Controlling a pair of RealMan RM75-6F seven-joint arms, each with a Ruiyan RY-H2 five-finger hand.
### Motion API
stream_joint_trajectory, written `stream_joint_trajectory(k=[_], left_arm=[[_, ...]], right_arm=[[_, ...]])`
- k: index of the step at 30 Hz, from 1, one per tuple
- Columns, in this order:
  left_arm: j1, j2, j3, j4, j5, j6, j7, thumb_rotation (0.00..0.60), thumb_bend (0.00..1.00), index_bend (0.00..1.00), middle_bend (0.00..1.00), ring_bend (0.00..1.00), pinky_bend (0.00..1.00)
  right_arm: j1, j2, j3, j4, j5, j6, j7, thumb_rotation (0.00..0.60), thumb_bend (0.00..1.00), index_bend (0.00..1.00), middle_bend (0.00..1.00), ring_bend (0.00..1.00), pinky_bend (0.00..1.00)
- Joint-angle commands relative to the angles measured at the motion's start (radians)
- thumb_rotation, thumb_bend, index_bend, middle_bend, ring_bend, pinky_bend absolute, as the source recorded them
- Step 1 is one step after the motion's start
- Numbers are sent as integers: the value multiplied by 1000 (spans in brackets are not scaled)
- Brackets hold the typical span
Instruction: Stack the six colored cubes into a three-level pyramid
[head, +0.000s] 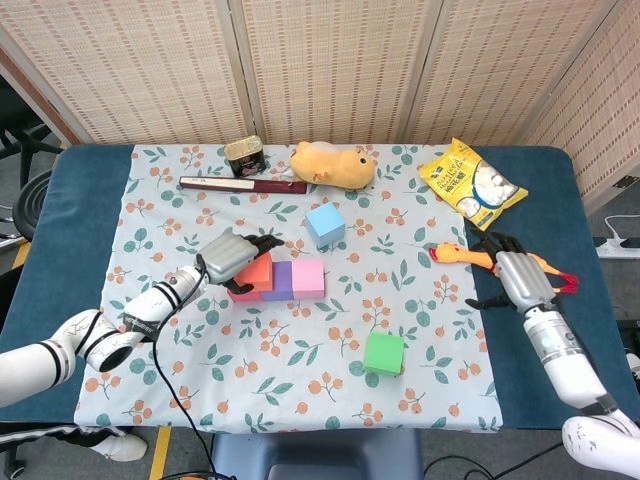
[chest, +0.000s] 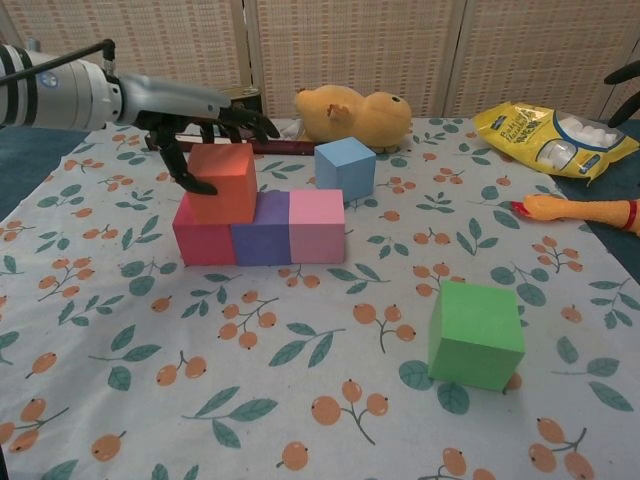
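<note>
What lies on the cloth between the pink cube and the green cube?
Nothing: between the pink cube and the green cube is only bare leaf-and-berry tablecloth, clearest in the chest view; the head view agrees.

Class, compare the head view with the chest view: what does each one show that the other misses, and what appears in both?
Only the head view shows the whole right hand resting open by the rubber chicken, the blue table edges and the tin can in full.

Only the chest view shows the cubes' side faces: the orange cube sits on the red cube and purple cube.

Both show the left hand at the orange cube, the pink cube, blue cube, green cube, plush toy and snack bag.
</note>
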Motion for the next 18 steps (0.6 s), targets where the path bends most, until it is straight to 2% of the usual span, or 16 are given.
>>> stream_joint_trajectory(k=[1, 6, 13, 18], left_arm=[[0, -1, 1, 0, -1, -3, 1, 600, 322, 0, 43, 155, 384], [-2, -3, 4, 2, -3, -12, 5, 600, 320, 0, 6, 104, 375], [1, -7, 5, 7, 3, -4, 6, 600, 321, 0, 0, 7, 299], [2, -2, 6, 0, 10, -6, -9, 600, 325, 0, 0, 0, 229]], right_arm=[[0, 0, 0, 1, 1, -2, 1, 600, 0, 0, 207, 0, 3], [2, -1, 0, 4, 2, -8, 4, 600, 0, 0, 207, 0, 1], [3, -1, 1, 7, 2, -11, 8, 600, 0, 0, 207, 0, 0], [3, 0, 2, 7, 1, -13, 11, 600, 0, 0, 207, 0, 0]])
